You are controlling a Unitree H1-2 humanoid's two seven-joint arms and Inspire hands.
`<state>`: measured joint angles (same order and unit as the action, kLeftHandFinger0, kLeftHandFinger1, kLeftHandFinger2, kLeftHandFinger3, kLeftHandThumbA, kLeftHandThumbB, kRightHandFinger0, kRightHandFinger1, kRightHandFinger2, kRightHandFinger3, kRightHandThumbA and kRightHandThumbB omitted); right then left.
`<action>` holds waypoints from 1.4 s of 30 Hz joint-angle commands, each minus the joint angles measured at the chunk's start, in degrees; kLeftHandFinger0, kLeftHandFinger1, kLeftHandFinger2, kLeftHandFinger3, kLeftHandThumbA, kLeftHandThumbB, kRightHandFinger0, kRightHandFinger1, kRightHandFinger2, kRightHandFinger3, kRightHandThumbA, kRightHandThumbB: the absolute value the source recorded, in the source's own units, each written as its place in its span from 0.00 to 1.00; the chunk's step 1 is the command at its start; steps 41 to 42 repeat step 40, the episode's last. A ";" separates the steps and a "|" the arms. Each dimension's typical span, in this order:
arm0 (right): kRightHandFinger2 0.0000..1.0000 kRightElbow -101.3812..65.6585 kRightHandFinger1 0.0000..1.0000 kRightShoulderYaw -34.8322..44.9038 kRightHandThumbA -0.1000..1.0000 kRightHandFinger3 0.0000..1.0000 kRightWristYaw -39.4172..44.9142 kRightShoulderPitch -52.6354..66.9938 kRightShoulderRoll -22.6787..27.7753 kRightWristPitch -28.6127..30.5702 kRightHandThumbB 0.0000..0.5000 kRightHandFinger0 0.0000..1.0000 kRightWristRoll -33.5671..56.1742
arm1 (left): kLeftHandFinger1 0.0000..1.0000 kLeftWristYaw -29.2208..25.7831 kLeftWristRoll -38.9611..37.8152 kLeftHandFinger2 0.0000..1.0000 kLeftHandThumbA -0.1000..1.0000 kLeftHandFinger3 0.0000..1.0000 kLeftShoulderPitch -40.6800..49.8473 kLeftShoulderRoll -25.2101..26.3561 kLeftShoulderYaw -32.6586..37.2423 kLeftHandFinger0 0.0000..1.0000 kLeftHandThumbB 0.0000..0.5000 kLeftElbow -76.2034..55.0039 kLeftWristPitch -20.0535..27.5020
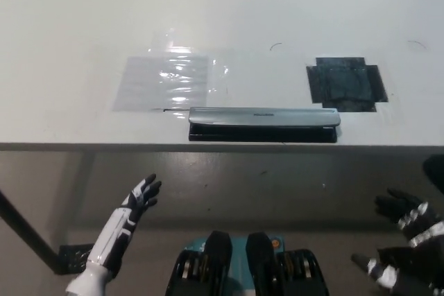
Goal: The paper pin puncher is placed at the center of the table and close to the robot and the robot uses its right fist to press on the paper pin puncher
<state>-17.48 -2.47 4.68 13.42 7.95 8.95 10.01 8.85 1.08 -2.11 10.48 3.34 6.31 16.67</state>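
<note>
Nothing on the white table acts as a container; everything lies flat on its surface. There is one paper pin puncher, a long bar with a silver top and a black base, lying lengthwise along the near edge of the table, roughly at its middle. There is one clear plastic sheet (glare on it makes its outline faint) lying flat to the left of the puncher and a little farther back, its near right corner just beside the puncher's left end. There is one dark patch with notched corners, flat on the table to the right, just beyond the puncher's right end and apart from it.

Both hands are below the table edge, on the near side, and neither touches the puncher. The white left hand is at the lower left, its forearm rising from the bottom edge and slanting up to the right, with the fingers spread apart and holding nothing. The black right hand is at the lower right corner, partly cut off by the frame, its fingers likewise splayed apart with nothing between them, well apart from the puncher.
</note>
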 commanded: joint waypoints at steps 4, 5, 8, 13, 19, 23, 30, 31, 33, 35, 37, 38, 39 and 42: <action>1.00 10.09 1.00 -3.71 1.00 1.00 1.56 -2.17 -1.74 4.68 0.60 1.00 -5.94 | 1.00 0.32 -0.39 1.00 1.00 1.00 -0.72 0.56 -0.38 1.00 0.51 -1.91 0.81; 1.00 11.46 1.00 -3.87 1.00 1.00 1.24 -2.72 -1.86 4.41 0.62 1.00 -6.52 | 1.00 0.39 -0.47 1.00 1.00 1.00 -1.01 0.59 -0.37 1.00 0.52 -1.32 1.34; 1.00 14.50 1.00 -4.07 1.00 1.00 1.32 -4.93 -2.08 4.57 0.60 1.00 -6.77 | 1.00 0.36 -0.73 1.00 1.00 1.00 -1.22 0.74 -0.71 1.00 0.49 -1.23 1.60; 1.00 16.67 1.00 -3.67 1.00 1.00 1.83 -7.12 -1.81 4.55 0.64 1.00 -6.22 | 1.00 0.50 -0.68 1.00 1.00 1.00 -2.01 0.63 -0.81 1.00 0.48 -1.53 0.58; 1.00 17.39 1.00 -3.79 1.00 1.00 2.47 -8.09 -1.64 4.24 0.67 1.00 -5.86 | 1.00 0.51 -0.79 1.00 1.00 1.00 -2.43 0.61 -0.82 1.00 0.48 -0.93 0.87; 1.00 17.78 1.00 -3.95 1.00 1.00 2.86 -7.90 -1.75 4.53 0.61 1.00 -5.81 | 1.00 0.34 -0.23 1.00 1.00 1.00 -2.11 0.72 -0.78 1.00 0.47 -0.83 0.81; 1.00 18.50 1.00 -4.06 1.00 1.00 3.50 -8.41 -1.65 4.31 0.61 1.00 -6.16 | 1.00 0.48 -0.98 1.00 1.00 1.00 -1.84 0.73 -1.06 1.00 0.50 -0.35 0.51; 1.00 18.55 1.00 -4.04 1.00 1.00 3.64 -8.45 -1.55 4.07 0.63 1.00 -6.15 | 1.00 0.55 -1.06 1.00 1.00 1.00 -1.81 0.73 -1.06 1.00 0.49 -0.34 0.37; 1.00 19.09 1.00 -4.04 1.00 1.00 3.88 -8.60 -1.45 4.61 0.64 1.00 -6.16 | 1.00 0.75 -1.50 1.00 1.00 1.00 -1.85 0.75 -1.14 1.00 0.49 -0.16 0.19; 1.00 19.04 1.00 -4.04 1.00 1.00 4.03 -8.73 -1.47 4.39 0.64 1.00 -6.16 | 1.00 0.77 -1.72 1.00 1.00 1.00 -1.87 0.75 -1.25 1.00 0.48 0.18 0.42; 1.00 19.16 1.00 -4.04 1.00 1.00 4.18 -8.81 -1.40 4.50 0.64 1.00 -6.20 | 1.00 0.67 -1.52 1.00 1.00 1.00 -1.84 0.75 -1.26 1.00 0.49 0.21 0.47; 1.00 19.65 1.00 -4.07 1.00 1.00 4.30 -9.00 -1.32 5.24 0.62 1.00 -6.40 | 1.00 0.37 -1.00 1.00 1.00 1.00 -1.83 0.71 -1.29 1.00 0.51 0.26 0.41; 1.00 19.80 1.00 -4.07 1.00 1.00 4.30 -9.00 -1.31 5.48 0.62 1.00 -6.57 | 1.00 0.30 -0.90 1.00 1.00 1.00 -1.62 0.67 -1.29 1.00 0.52 -0.13 -0.01; 1.00 19.86 1.00 -4.06 1.00 1.00 4.30 -8.99 -1.31 5.56 0.62 1.00 -6.63 | 1.00 0.28 -0.87 1.00 1.00 1.00 -1.55 0.64 -1.28 1.00 0.53 -0.29 -0.19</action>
